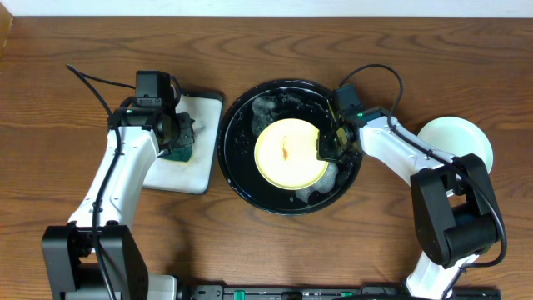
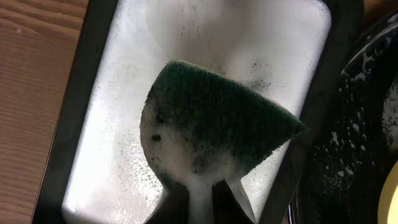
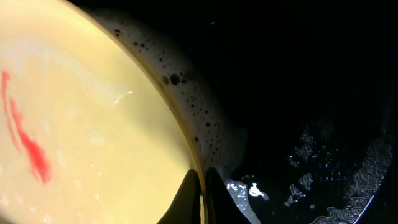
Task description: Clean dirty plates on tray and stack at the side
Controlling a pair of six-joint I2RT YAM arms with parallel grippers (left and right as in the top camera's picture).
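A pale yellow plate (image 1: 287,154) with a red-orange smear (image 3: 25,143) lies in the big black tray (image 1: 241,125), which is wet and foamy. My right gripper (image 3: 203,193) is shut on the plate's right rim, one finger on each side of the edge (image 1: 326,146). A pale mint-green plate (image 1: 456,142) rests on the table at the far right. My left gripper (image 2: 200,202) is shut on a soapy green sponge (image 2: 230,118) and holds it over the white rectangular tray (image 2: 124,93). In the overhead view the left gripper (image 1: 181,137) is over that tray's left part.
The white rectangular dark-rimmed tray (image 1: 196,167) sits just left of the black tray and is covered in suds. Foam patches (image 1: 266,107) lie on the black tray around the plate. Wooden table surface surrounds both trays.
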